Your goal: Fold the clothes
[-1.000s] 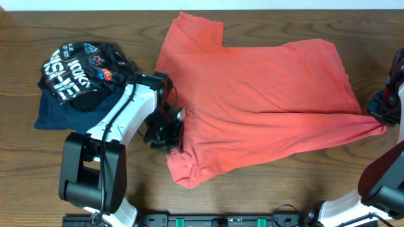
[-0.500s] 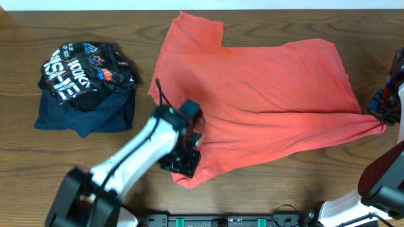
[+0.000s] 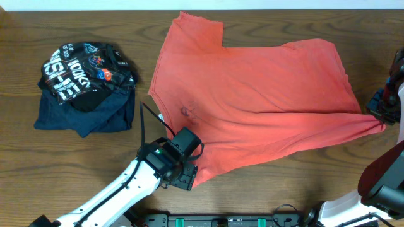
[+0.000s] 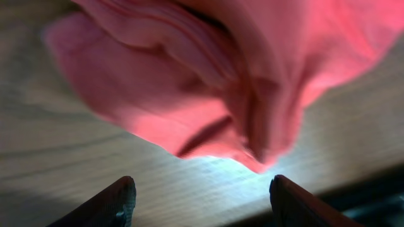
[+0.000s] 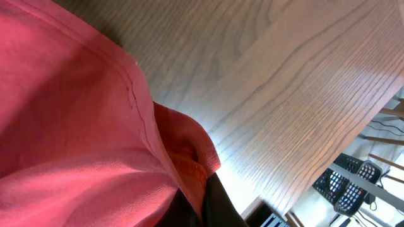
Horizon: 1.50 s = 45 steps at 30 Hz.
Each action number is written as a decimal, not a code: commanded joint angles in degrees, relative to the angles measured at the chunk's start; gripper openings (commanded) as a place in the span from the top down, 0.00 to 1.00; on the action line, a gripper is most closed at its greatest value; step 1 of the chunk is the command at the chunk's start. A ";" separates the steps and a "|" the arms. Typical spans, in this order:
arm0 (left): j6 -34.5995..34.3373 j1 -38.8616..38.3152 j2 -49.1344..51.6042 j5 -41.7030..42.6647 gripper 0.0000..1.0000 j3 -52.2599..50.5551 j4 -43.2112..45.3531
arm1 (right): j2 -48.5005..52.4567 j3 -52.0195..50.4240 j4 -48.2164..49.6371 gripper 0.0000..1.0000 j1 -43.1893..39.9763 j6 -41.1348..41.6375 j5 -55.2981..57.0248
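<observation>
So we had the orange-red short-sleeved cotton T-shirt lying mostly flat on the brown wooden table, taking up the middle and right of the scene; one sleeve pointed to the far side, and the near-left corner was bunched into a soft wad of folds. There was a small pucker in the cloth a bit left of the shirt's middle.

The left gripper sat low at that near-left corner, right at the near edge of the table; its fingers were spread wide apart with only bare wood between the tips; the bunched fabric hung just beyond them, and we couldn't tell from the wrist view if it touched either tip.

The right gripper was over at the right edge of the scene; its dark fingers were pinched together on the shirt's hem corner, with a little fold of cloth squeezed between them; from above, the cloth ran out to that corner in a drawn-out point.

Over on the far left, well apart from the shirt, we had a glossy black garment with white lettering crumpled on top of a plain navy-blue garment; neither arm was near that pile.
</observation>
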 commanded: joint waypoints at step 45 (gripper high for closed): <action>2.01 -4.66 12.83 6.36 0.94 -1.46 7.37 | -0.26 0.04 -0.04 0.99 -0.37 0.98 -1.57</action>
